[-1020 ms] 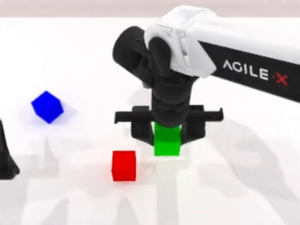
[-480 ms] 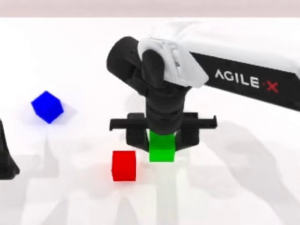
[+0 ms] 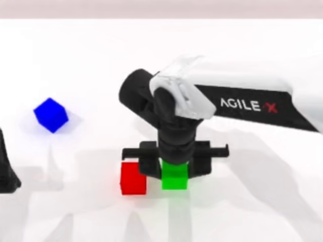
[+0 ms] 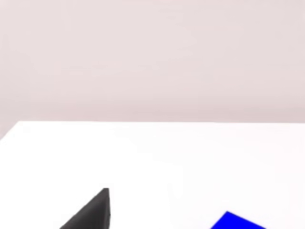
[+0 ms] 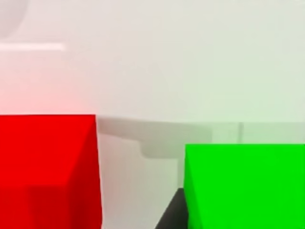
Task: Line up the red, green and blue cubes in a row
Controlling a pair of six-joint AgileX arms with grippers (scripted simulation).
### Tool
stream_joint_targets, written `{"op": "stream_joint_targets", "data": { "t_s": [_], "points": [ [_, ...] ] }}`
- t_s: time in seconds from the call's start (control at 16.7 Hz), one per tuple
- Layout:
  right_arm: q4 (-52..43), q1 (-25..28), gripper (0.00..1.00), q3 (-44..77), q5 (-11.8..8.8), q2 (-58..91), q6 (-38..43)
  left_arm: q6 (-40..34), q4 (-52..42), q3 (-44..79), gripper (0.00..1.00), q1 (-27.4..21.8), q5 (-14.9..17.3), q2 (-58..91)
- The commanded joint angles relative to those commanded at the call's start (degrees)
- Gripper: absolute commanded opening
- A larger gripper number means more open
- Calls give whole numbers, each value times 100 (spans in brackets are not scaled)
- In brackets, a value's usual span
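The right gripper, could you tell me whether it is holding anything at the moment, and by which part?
The right gripper holds the green cube by its two opposite side faces, beside the red cube. The left gripper, parked at the table's left edge, holds nothing visible.

Green cube between right gripper fingers. Red cube just outside left finger, narrow gap. Blue cube well apart, far left.

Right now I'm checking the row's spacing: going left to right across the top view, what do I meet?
Left arm parked at the edge → blue cube → red cube → green cube, held in the right gripper.
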Motion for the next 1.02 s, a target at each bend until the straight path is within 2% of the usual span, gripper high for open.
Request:
{"op": "stream_joint_targets", "data": {
  "t_s": [0.18, 0.96, 1.02],
  "points": [
    [0, 0, 0, 0, 0, 0, 0, 0, 0, 0, 100, 0, 0, 0],
    [0, 0, 98, 0, 0, 0, 0, 0, 0, 0, 100, 0, 0, 0],
    [0, 0, 100, 0, 0, 0, 0, 0, 0, 0, 100, 0, 0, 0]
  ]
}}
